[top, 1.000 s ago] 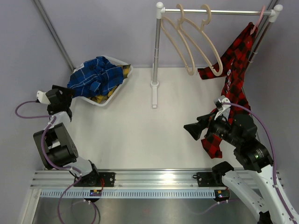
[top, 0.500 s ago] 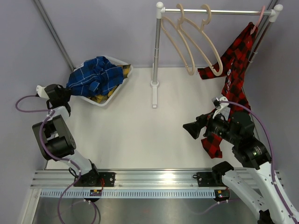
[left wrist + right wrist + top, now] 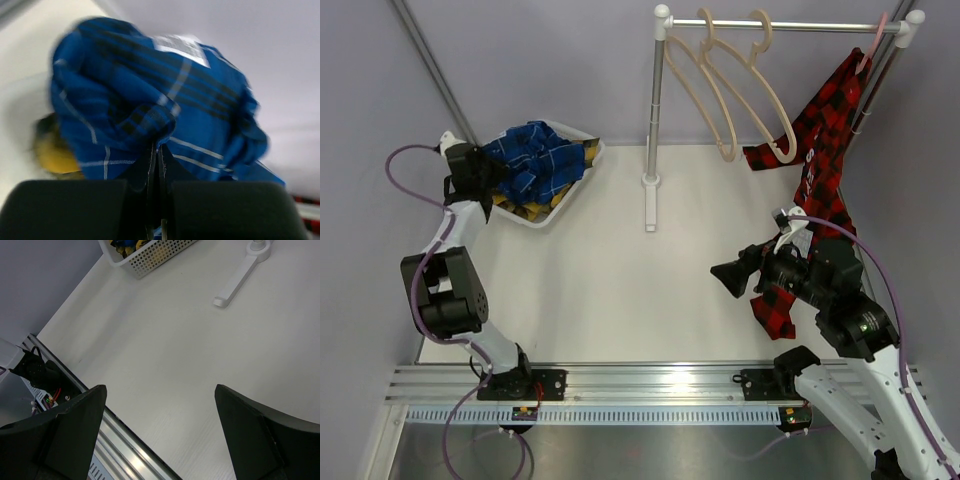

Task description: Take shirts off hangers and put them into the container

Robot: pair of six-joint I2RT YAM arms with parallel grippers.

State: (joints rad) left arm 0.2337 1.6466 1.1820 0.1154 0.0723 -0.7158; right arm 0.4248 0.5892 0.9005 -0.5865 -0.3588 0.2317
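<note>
Pinches a blue shirt [image 3: 535, 155] fold with left gripper [image 3: 158, 150], apparently tucking it into basket [image 3: 588, 160]; holds right gripper [image 3: 159, 390] spread wide near hanging red shirt [image 3: 825, 130].

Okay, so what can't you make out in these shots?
Yellow shirt: top view, mostly buried under blue shirt.
Red shirt: top view, lower part behind the right arm.
Container: right wrist view, cut off by the top edge.
Shirt label: left wrist view, print blurred.

White-and-steel rack [image 3: 654, 110] upright on the pale table [image 3: 620, 280] (flat foot [image 3: 650, 210] nearward), slanted pole [image 3: 435, 75], possibly metal, far left
</note>
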